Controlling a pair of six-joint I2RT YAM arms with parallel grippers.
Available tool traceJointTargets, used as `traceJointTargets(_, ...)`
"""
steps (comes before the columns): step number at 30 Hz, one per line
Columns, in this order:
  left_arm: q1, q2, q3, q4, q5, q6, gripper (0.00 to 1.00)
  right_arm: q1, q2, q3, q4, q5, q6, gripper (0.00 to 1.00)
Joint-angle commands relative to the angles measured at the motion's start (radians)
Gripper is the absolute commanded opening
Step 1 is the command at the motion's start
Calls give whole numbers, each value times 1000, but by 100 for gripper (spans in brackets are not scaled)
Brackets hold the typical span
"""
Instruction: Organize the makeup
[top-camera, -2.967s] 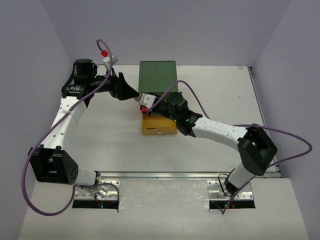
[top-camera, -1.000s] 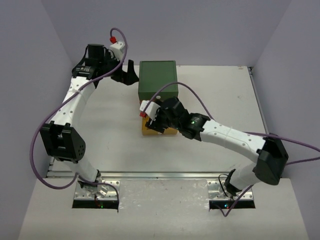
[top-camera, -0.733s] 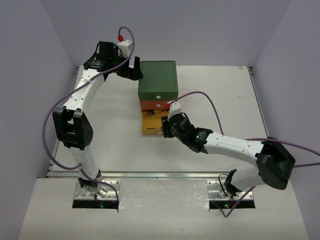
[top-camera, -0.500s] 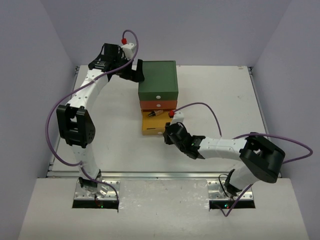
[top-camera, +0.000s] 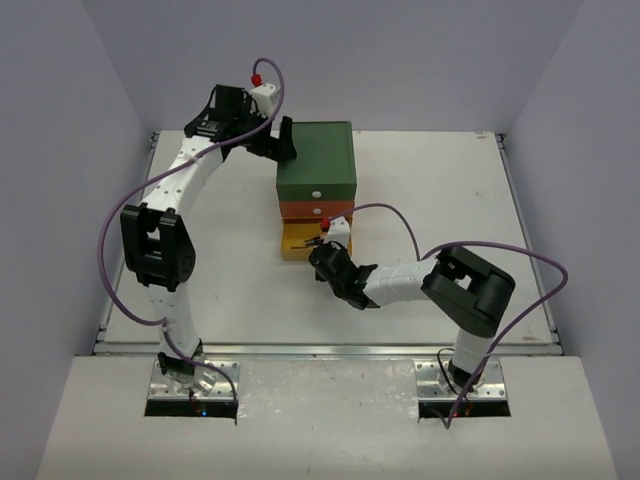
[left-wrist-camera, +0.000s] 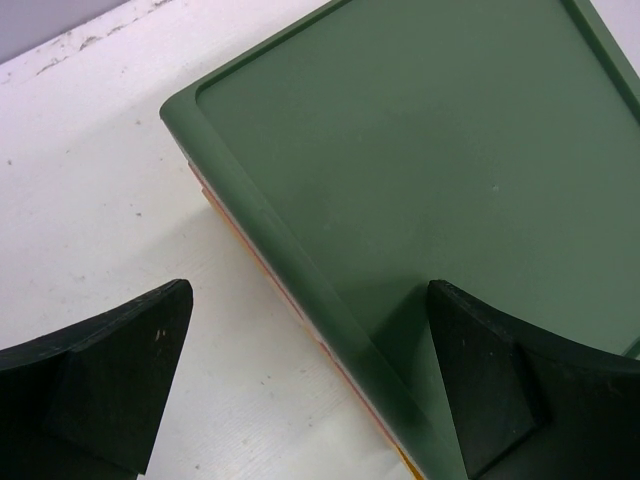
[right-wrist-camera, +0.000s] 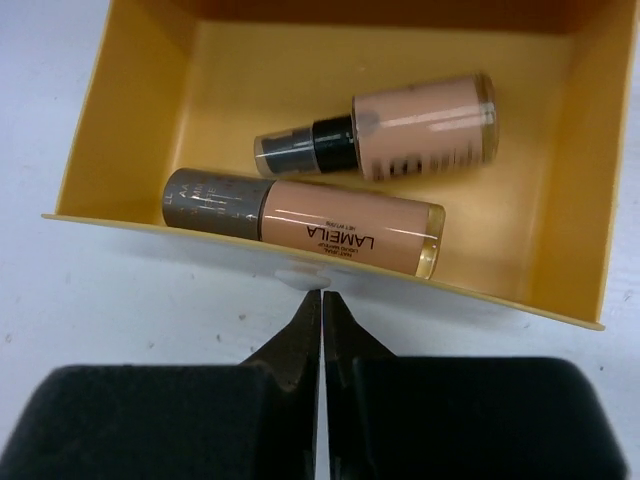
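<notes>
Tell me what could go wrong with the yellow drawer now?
The shut right tool sits just beside the white knob of the yellow drawer, so a push may slip off it.
The grey-capped tube and pump bottle lie loose in that drawer; a hard shove could roll them.
The open left tool only straddles the green box corner, so the box might slide.

2 tubes (right-wrist-camera: 345, 222) in open btm drawer (right-wrist-camera: 100, 140) of box (top-camera: 316, 160), mid table (top-camera: 440, 190)
</notes>
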Motion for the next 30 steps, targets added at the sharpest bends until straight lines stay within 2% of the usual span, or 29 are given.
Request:
traceJointTargets(1, -15, 35, 43, 7, 10, 47, 100, -20, 33, 84, 74, 100, -38, 0)
traceJointTargets(9, -15, 46, 48, 21, 35, 58, 100, -118, 170, 205, 166, 116, -96, 0)
traceJointTargets(17, -15, 52, 48, 22, 56, 59, 100, -176, 235, 294, 233, 161, -154, 0)
traceJointTargets(25, -15, 60, 48, 25, 70, 62, 100, -179, 226, 273, 253, 168, -129, 0)
traceJointTargets(30, -15, 62, 63, 23, 69, 70, 100, -173, 142, 203, 303, 118, -186, 0)
